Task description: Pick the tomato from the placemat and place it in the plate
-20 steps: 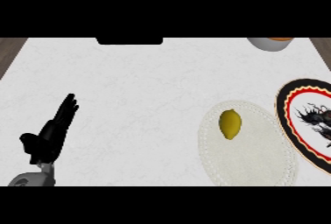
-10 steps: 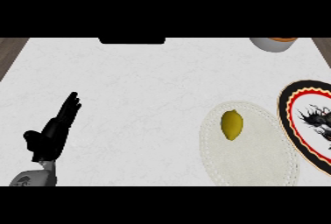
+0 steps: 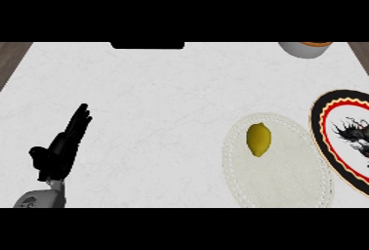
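At the near left, the black left hand (image 3: 61,146) with straight open fingers, holding nothing, is drifting slightly right compared with a second ago, and the tomato is already off the placemat. The yellow oval fruit (image 3: 259,139) is lying unmoved on the pale round placemat (image 3: 288,180), beside the red-and-black patterned plate (image 3: 326,117) at the right edge. No readable writing is showing.

Only the left robot hand (image 3: 61,149) shows, a matte black shape with slender fingers and a short, stubby thumb. It joins a rounded grey forearm (image 3: 39,199), on which a small dark marking seems to sit, too indistinct to read.
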